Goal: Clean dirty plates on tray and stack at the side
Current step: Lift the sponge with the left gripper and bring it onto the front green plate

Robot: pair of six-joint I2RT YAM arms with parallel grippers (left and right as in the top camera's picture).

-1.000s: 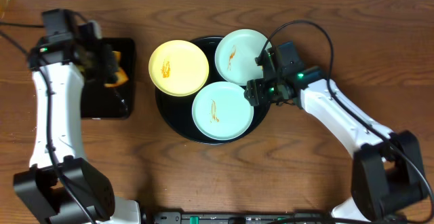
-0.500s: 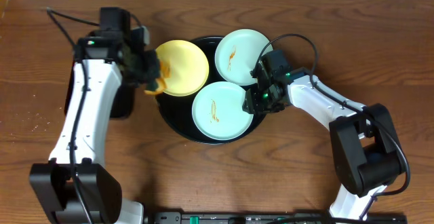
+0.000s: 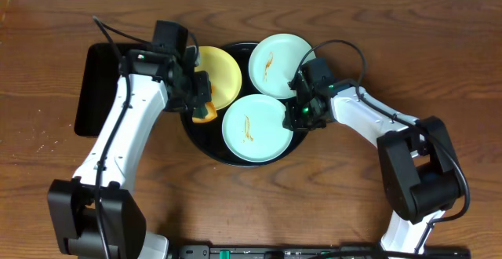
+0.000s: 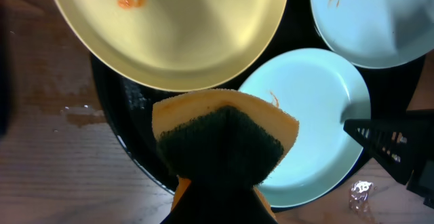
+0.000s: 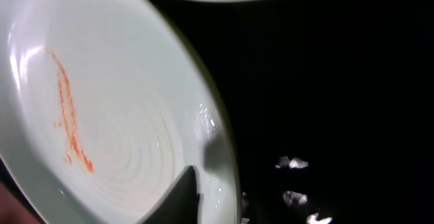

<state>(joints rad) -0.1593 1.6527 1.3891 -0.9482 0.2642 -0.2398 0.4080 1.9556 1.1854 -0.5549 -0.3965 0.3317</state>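
Three plates lie on the round black tray (image 3: 194, 133): a pale yellow plate (image 3: 223, 74) at the back left, a mint plate (image 3: 278, 61) at the back right and a mint plate (image 3: 252, 129) in front. All three carry orange smears. My left gripper (image 3: 200, 100) is shut on an orange sponge (image 4: 224, 125) with a dark green pad. It hovers over the tray's left side, by the yellow plate (image 4: 169, 34). My right gripper (image 3: 300, 116) is closing on the right rim of the front mint plate (image 5: 102, 115). One finger (image 5: 178, 198) lies on the plate's inner face; the other is hidden below.
A rectangular black tray (image 3: 98, 86) lies at the far left of the wooden table. A small patch of glare shines on the wood beside the round tray. The back mint plate (image 4: 373, 20) overlaps the tray's far rim.
My left arm has swung right from the rectangular tray, carrying the sponge to the round tray by the yellow plate. My right gripper's jaws have narrowed onto the front mint plate's rim.
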